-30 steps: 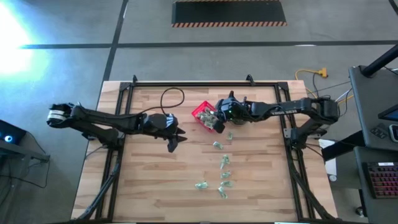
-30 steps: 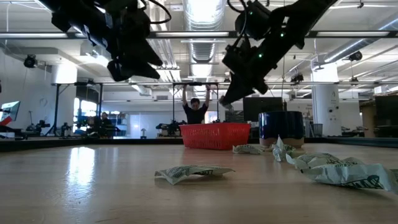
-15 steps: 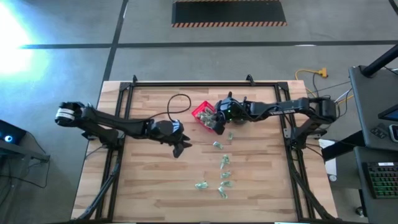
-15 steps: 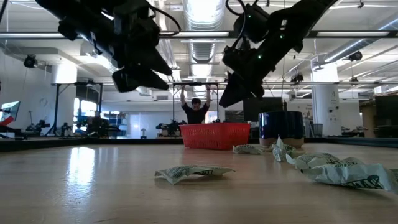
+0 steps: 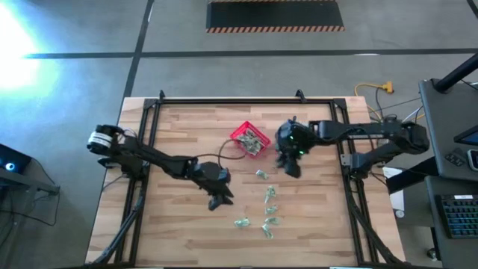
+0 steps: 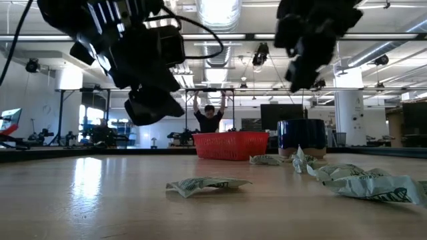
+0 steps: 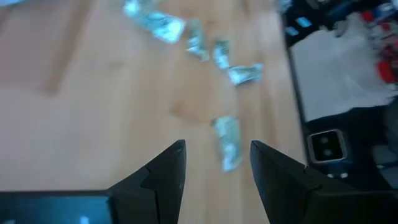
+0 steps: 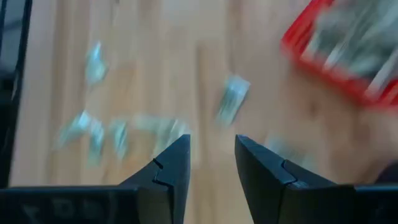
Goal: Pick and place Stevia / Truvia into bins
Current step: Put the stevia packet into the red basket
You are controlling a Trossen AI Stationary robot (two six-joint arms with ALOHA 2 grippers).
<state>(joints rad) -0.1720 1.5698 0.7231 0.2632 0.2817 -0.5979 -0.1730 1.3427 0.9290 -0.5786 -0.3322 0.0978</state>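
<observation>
Between picks — both the left gripper point(image 5: 219, 200) and right gripper point(image 5: 291, 167) hang open-fingered; you next target loose sachets point(image 5: 264, 218), then red basket point(image 5: 249, 140).

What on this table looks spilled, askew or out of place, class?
Loose sachets lie strewn over the table, crumpled and at odd angles, not in the red basket, which holds others. Nothing looks damaged.
</observation>
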